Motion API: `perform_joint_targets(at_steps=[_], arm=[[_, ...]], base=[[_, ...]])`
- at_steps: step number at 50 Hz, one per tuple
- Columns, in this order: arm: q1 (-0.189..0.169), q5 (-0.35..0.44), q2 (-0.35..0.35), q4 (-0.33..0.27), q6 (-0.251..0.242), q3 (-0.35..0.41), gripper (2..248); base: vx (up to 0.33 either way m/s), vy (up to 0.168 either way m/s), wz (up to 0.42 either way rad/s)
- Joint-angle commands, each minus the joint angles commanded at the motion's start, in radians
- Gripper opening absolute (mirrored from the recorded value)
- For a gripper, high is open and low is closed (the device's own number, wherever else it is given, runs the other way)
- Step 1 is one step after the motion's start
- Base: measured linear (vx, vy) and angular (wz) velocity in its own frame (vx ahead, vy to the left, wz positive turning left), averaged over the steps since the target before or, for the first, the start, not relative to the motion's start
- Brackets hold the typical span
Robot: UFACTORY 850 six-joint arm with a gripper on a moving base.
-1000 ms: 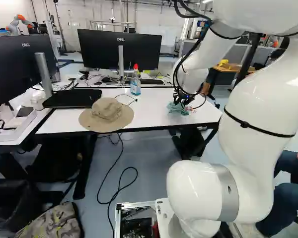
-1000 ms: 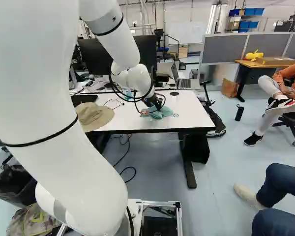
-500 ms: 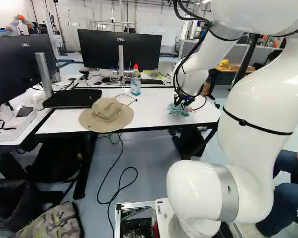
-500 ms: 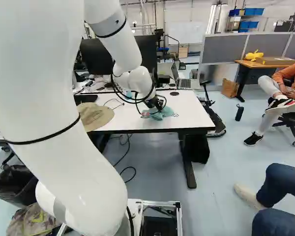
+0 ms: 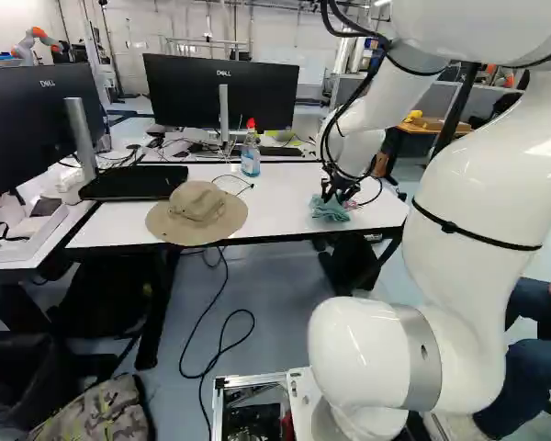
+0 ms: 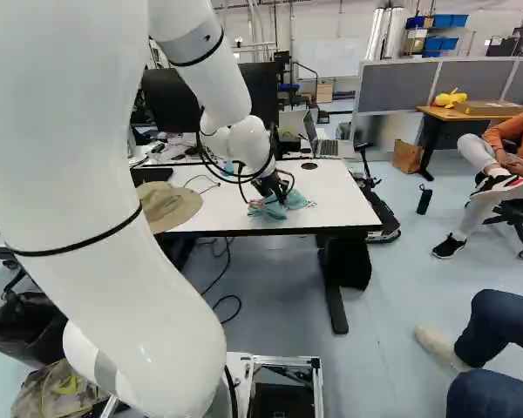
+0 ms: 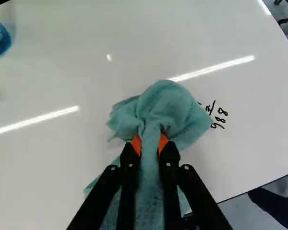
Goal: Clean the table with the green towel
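Note:
At the end of the arm, the gripper [image 5: 334,195] is low over the white table [image 5: 285,202], right of the middle in the left base view. In the wrist view the gripper [image 7: 149,143] is shut on the green towel [image 7: 165,108], its orange pads pressing a bunched fold from two sides. The towel spreads crumpled on the tabletop ahead of the fingers and back beneath them. Black handwritten marks [image 7: 219,115] show on the table just beside the towel; whatever lies under the cloth is hidden.
A tan hat [image 5: 197,213] lies near the table's front edge. Behind it stand a blue spray bottle [image 5: 251,152] and a monitor [image 5: 222,92]. Cables [image 5: 222,322] hang to the floor. A seated person's legs [image 6: 497,353] are at the right, and another robot [image 5: 37,41] stands far back.
The gripper has shifted slightly across the table with the towel held in it, and the towel's folds lie differently. The base has not moved.

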Motion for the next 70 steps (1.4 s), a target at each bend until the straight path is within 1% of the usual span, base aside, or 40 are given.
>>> perform_joint_targets(at_steps=[31, 51, 70], arm=[[-0.004, -0.001, -0.007, 0.000, 0.000, -0.008, 57], [-0.048, -0.001, -0.083, 0.000, 0.000, -0.094, 57], [-0.104, -0.001, -0.130, 0.000, 0.000, -0.148, 57]], base=[[0.000, 0.000, 0.000], [0.000, 0.000, 0.000], [0.000, 0.000, 0.000]])
